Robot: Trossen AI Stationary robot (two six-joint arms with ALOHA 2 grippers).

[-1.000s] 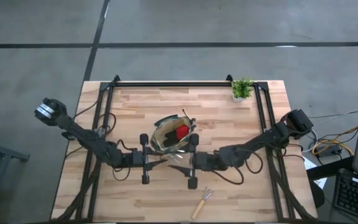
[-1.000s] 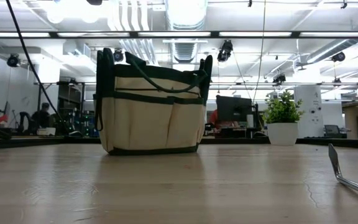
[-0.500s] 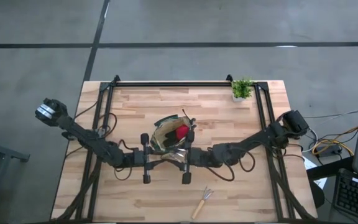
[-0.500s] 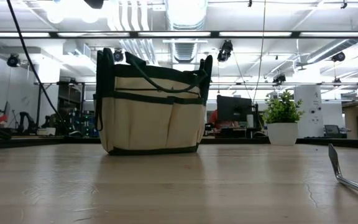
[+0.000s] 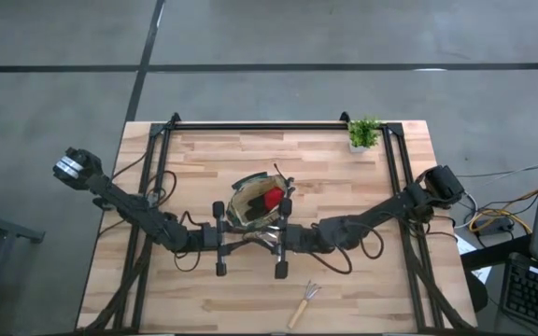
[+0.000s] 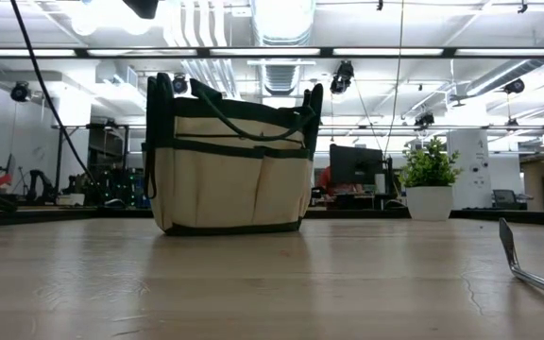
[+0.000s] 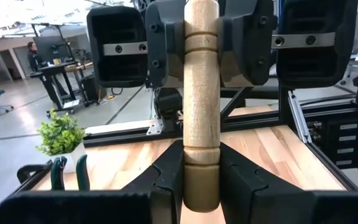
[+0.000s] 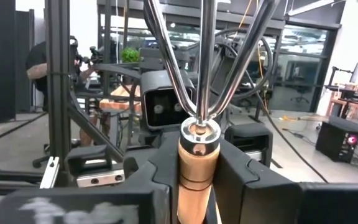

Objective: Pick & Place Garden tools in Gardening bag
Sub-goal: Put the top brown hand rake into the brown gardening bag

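We see the tan bag (image 5: 256, 207) with dark green trim standing upright mid-table, a red item (image 5: 272, 197) inside. A wooden-handled fork (image 7: 201, 99) is clamped between both grippers just beside it. Another small wooden-handled rake (image 5: 304, 301) lies flat near the table's front edge.

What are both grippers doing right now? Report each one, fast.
Left gripper: closed on the wooden handle of a hand fork.
Right gripper: closed on the same handle, at the end with the metal tines.
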